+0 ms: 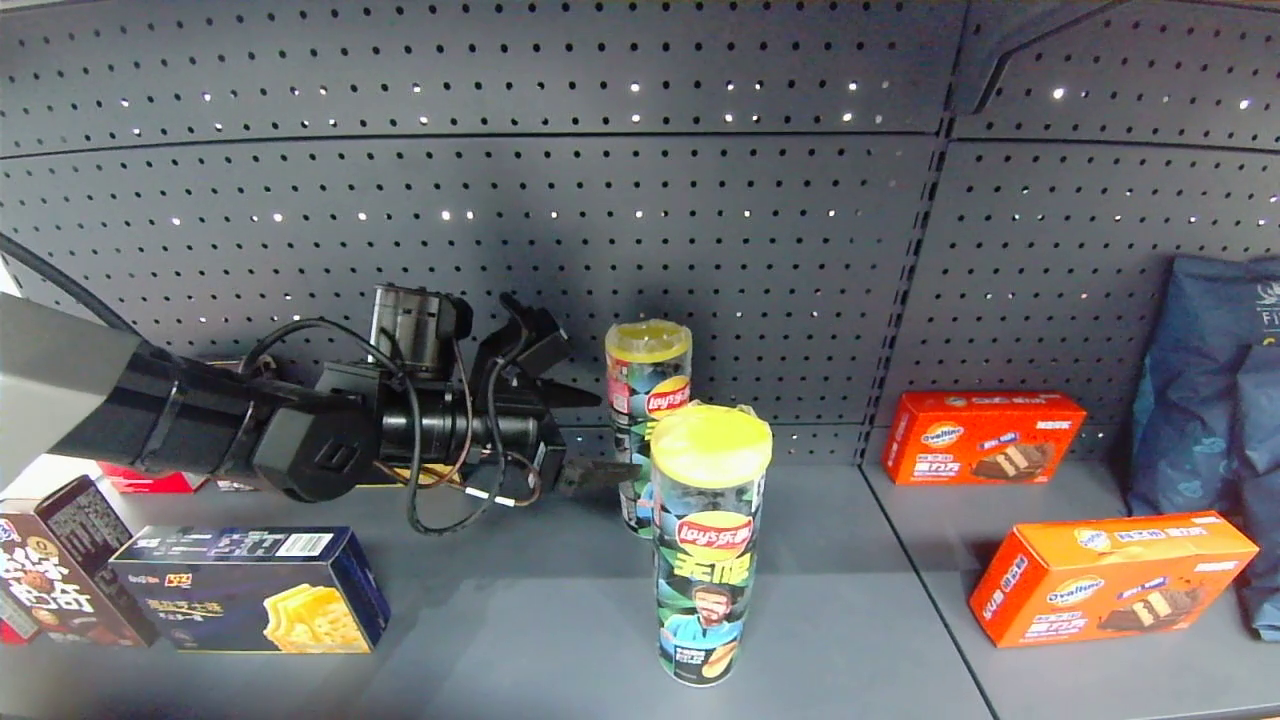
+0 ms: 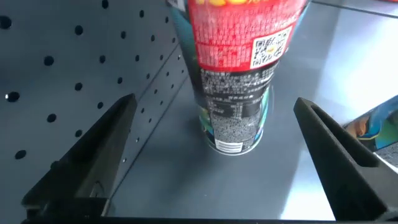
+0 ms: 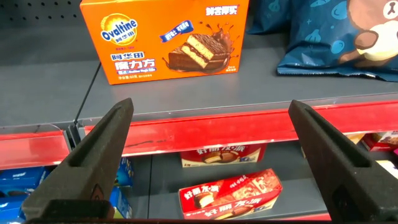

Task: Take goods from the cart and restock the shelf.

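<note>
1. Two yellow-lidded chip tubes stand upright on the shelf (image 1: 500,640). The rear can (image 1: 648,400) stands free, with its long axis vertical and its base flat on the shelf, close to the pegboard back panel (image 1: 600,200).
2. Front can (image 1: 710,545): just forward of the rear can and slightly to its right. Whether the two touch cannot be told.
3. Left hand (image 1: 605,434): at the rear can's left side, about mid-height, released and grasping nothing. In the left wrist view the rear can lies straight ahead, centred between the spread fingers, with a gap on either side.
4. Judgement: this arm is the nearer one. Any coming move, whether closing or backing off, runs along that horizontal line, square to the can's axis. The front can is the nearest thing to knock.
5. Right hand (image 3: 211,107): released and empty, facing a red shelf edge (image 3: 199,134). Its place relative to the rear can cannot be told.
6. Labels: the rear can carries a red panel, a square code and dense small print. The front can carries a red logo patch and a printed figure.
7. Other stock: orange boxes (image 1: 983,437) are right of the rear can and blue bags (image 1: 1210,400) farther right. A dark blue box (image 1: 250,590) and a brown box (image 1: 60,580) are left and forward.
</note>
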